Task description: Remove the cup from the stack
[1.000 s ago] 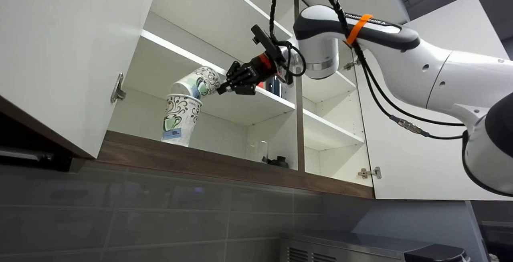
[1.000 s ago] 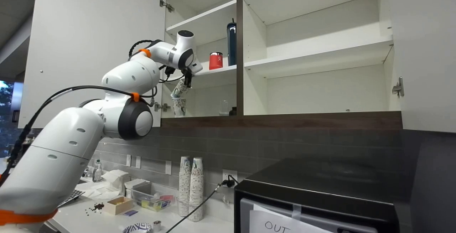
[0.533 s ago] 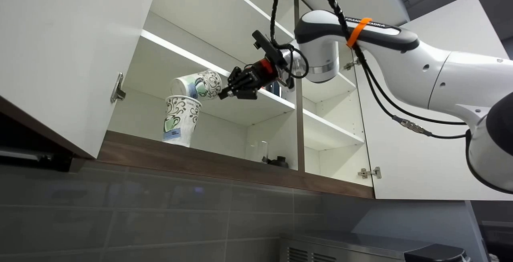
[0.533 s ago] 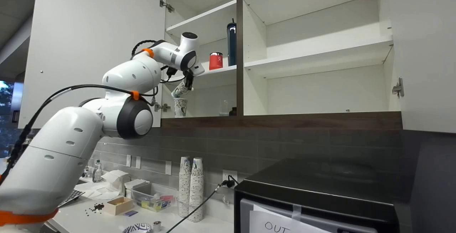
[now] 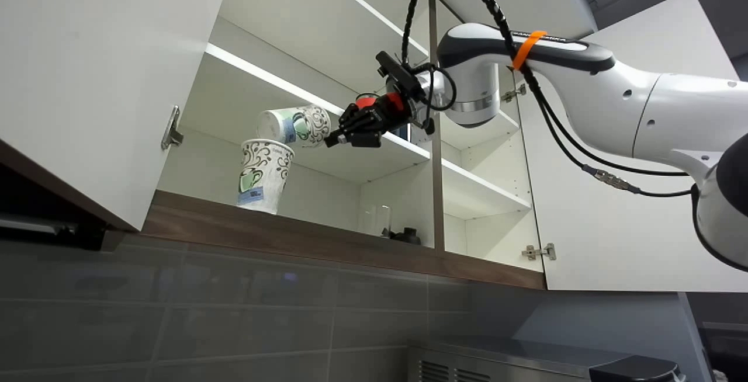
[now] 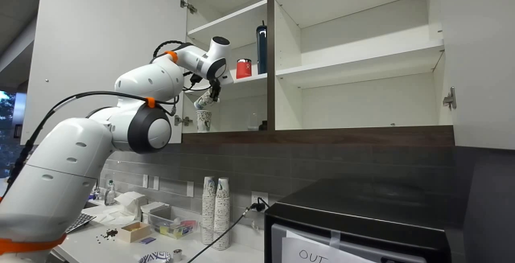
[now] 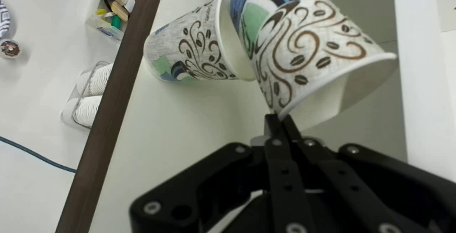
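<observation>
We have a white cabinet floor (image 7: 160,126) with a brown wood edge (image 5: 350,245), and on it a patterned cup (image 5: 266,176) stands upright near the front. Well apart from it are a clear glass (image 5: 383,218) and, just beside that, a dark object (image 5: 407,236) — what it is, we cannot tell. Lower down, we see a white counter (image 6: 108,251). Two columns of nested paper cups (image 6: 222,218) stand there in a clear holder (image 7: 73,114); nearby sits a clear tub (image 6: 157,223), with a small wooden box (image 6: 136,237) just beside it. Dark bits (image 6: 110,233) lie scattered near a flat purple piece (image 6: 147,240) — and we spot a small metallic container (image 6: 177,255) just beside a patterned plate (image 6: 155,257).
</observation>
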Action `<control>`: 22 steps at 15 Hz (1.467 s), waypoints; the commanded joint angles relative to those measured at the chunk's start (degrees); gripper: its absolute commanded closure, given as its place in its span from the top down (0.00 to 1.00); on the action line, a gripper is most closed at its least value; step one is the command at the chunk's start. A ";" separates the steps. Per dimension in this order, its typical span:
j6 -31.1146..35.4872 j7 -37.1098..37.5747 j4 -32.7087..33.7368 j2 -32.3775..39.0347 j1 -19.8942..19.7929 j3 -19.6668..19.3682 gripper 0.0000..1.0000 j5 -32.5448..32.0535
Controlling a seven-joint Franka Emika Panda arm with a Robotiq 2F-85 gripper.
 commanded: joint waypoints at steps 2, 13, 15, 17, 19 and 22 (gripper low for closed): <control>6.55 1.06 -7.72 -2.08 -3.47 -0.75 0.01 5.32; 13.12 -5.20 -25.38 -11.91 -8.36 -1.37 0.01 17.07; 16.25 -7.24 -28.50 -12.99 -9.04 -1.86 0.01 17.34; 19.13 -8.87 -30.89 -13.53 -9.66 -2.20 0.01 17.70; 21.28 -10.73 -32.94 -14.33 -10.25 -2.52 0.01 18.43; 23.08 -15.35 -35.40 -16.44 -10.69 -2.53 0.01 18.40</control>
